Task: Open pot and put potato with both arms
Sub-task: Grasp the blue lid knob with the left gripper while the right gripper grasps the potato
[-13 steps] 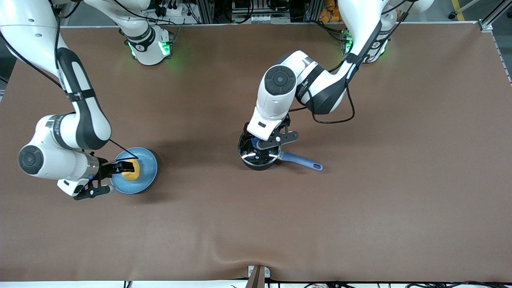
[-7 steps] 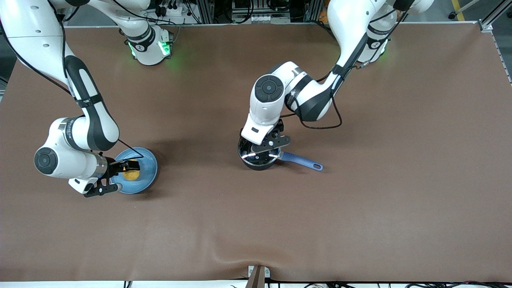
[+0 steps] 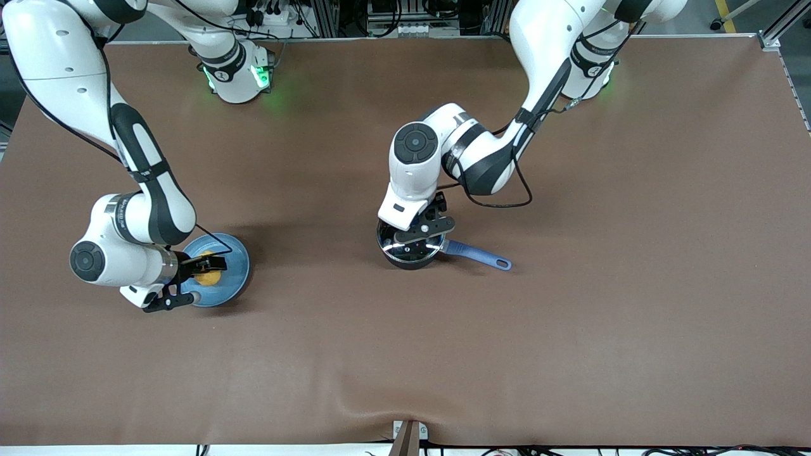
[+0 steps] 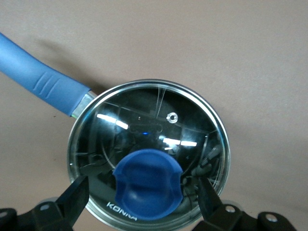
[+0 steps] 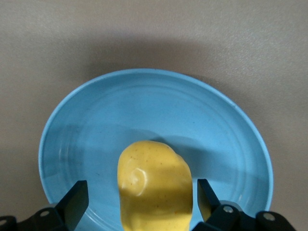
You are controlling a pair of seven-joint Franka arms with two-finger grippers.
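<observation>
— Where was the potato [image 5: 154, 185]?

— On the blue plate [image 3: 236, 268] toward the right arm's end of the table, between the spread fingers of the right gripper [image 5: 142, 207], which gripped nothing.

— And the pot [image 3: 408, 248]?

— Mid-table, glass lid [image 4: 149, 151] on. The left gripper [image 4: 143, 199] hung over it, fingers wide on either side of the blue knob [image 4: 147, 182], not touching it.

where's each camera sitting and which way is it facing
Front view: high across the table, facing both arms' bases; shows both arms, pot, plate.
Left wrist view: over the pot's glass lid; left gripper open around the blue knob.
Right wrist view: over the plate; right gripper open around the potato.
Front shares both.
</observation>
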